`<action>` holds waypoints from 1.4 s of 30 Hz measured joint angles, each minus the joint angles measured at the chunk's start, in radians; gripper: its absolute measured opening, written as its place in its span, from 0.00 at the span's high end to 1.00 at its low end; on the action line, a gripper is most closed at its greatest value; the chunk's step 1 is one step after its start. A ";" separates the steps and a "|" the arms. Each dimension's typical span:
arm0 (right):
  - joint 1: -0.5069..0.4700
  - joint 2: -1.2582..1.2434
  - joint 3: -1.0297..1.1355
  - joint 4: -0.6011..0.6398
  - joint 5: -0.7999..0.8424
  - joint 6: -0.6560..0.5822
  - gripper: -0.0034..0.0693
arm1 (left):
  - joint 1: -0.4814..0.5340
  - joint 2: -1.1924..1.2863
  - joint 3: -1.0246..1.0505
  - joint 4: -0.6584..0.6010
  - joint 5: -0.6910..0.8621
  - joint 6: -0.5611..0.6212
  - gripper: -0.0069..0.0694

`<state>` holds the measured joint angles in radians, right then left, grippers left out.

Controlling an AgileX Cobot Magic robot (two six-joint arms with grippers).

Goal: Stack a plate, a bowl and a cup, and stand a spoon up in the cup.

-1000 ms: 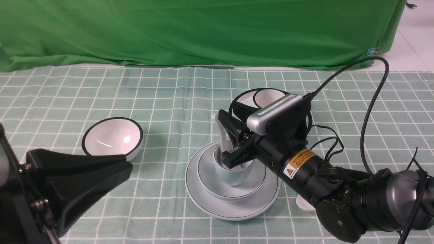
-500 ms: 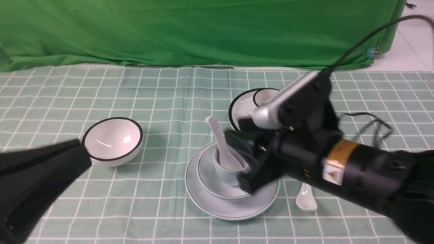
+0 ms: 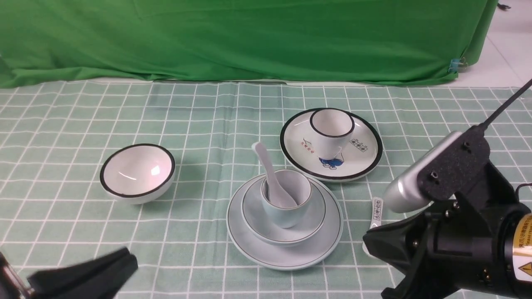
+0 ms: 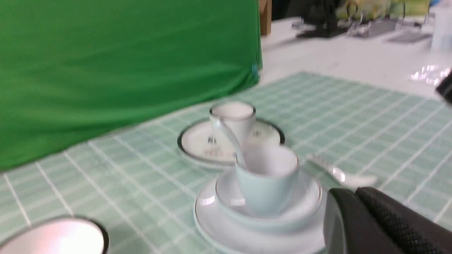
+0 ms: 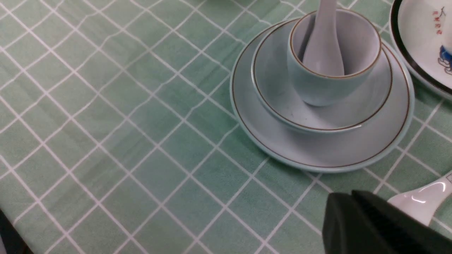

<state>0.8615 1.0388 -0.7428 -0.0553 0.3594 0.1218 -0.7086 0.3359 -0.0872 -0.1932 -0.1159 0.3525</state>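
While both arms sit at the lower edges of the front view, the stack stands just below the frame's centre on a green checked tablecloth (image 3: 199, 108). A pale blue-green plate (image 3: 253, 243) lies flat on the cloth, a pale blue-green bowl (image 3: 253, 209) sits in it, and a small handleless cup (image 3: 286, 214) stands in the bowl. A pale ceramic soup spoon (image 3: 268, 172) rests with its scoop in the cup and its handle leaning over the rim toward the upper left of the frame.

At lower right the right gripper (image 3: 384, 259) holds nothing; its jaws are closed. At lower left only a dark tip of the left gripper (image 3: 104, 272) shows, also holding nothing, its jaws closed.

By the look of it all 4 pieces are placed, so the risks lie in leaving:
- The right arm is near the plate's right edge; a sweep toward the frame's centre could shove the stack.
- Any knock could tip the leaning spoon out, or topple the cup.
- A short white spoon with printed marks (image 3: 376, 207) lies partly hidden behind the right arm, where it could be dragged.

Above the stack, a white black-rimmed plate (image 3: 370, 153) carries a white black-rimmed cup (image 3: 330, 133). A white black-rimmed bowl (image 3: 137, 172) sits at middle left, well apart.
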 joint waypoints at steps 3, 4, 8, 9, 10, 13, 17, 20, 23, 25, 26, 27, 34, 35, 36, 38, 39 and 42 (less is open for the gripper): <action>0.000 0.000 0.000 0.000 -0.001 0.000 0.87 | 0.000 0.000 0.034 0.000 -0.001 0.000 0.89; 0.000 0.000 0.000 0.000 -0.004 0.000 0.85 | 0.000 0.000 0.061 0.000 0.000 0.000 0.89; 0.000 0.000 0.000 0.000 -0.022 0.000 0.84 | 0.000 0.000 0.093 0.000 0.003 0.000 0.89; 0.000 -0.002 0.000 -0.003 -0.022 0.000 0.84 | 0.000 0.000 0.094 0.000 0.004 0.000 0.89; -0.009 -0.008 0.000 -0.009 -0.022 0.000 0.84 | 0.000 0.000 0.094 0.000 0.014 0.000 0.89; -0.095 -0.052 0.007 -0.012 -0.011 -0.001 0.88 | 0.000 0.000 0.094 0.005 0.064 0.000 0.89; -0.269 -0.175 0.100 0.015 -0.022 -0.086 0.93 | 0.000 0.000 0.094 0.008 0.085 0.002 0.89; -0.432 -0.336 0.257 0.037 -0.055 -0.174 0.93 | 0.000 0.000 0.094 0.011 0.086 0.002 0.89; -0.586 -0.558 0.462 0.041 -0.145 -0.206 0.93 | 0.000 0.000 0.094 0.011 0.086 0.003 0.89; -0.632 -0.623 0.530 0.041 -0.174 -0.212 0.93 | 0.000 0.000 0.094 0.011 0.086 0.003 0.89; -0.670 -0.697 0.583 0.042 -0.200 -0.219 0.93 | 0.000 0.000 0.094 0.011 0.086 0.003 0.89; -0.701 -0.767 0.640 0.042 -0.213 -0.223 0.93 | 0.000 0.000 0.094 0.011 0.086 0.003 0.89; -0.761 -1.017 0.749 0.045 -0.152 -0.224 0.93 | 0.000 0.000 0.094 0.016 0.086 0.003 0.89; -0.761 -1.031 0.750 0.045 -0.135 -0.224 0.93 | 0.000 0.000 0.094 0.016 0.086 0.003 0.89; -0.761 -1.036 0.750 0.045 -0.129 -0.224 0.93 | 0.000 0.000 0.094 0.016 0.086 0.003 0.89; -0.761 -1.037 0.750 0.045 -0.123 -0.224 0.93 | 0.000 0.000 0.094 0.016 0.087 0.003 0.89; -0.761 -1.037 0.750 0.045 -0.120 -0.223 0.93 | 0.000 0.000 0.094 0.016 0.087 0.003 0.89; -0.764 -1.037 0.750 0.045 -0.120 -0.218 0.93 | 0.000 0.000 0.094 0.018 0.087 0.003 0.89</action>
<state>0.0975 0.0017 0.0068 -0.0099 0.2397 -0.0965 -0.7086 0.3355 0.0064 -0.1752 -0.0291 0.3556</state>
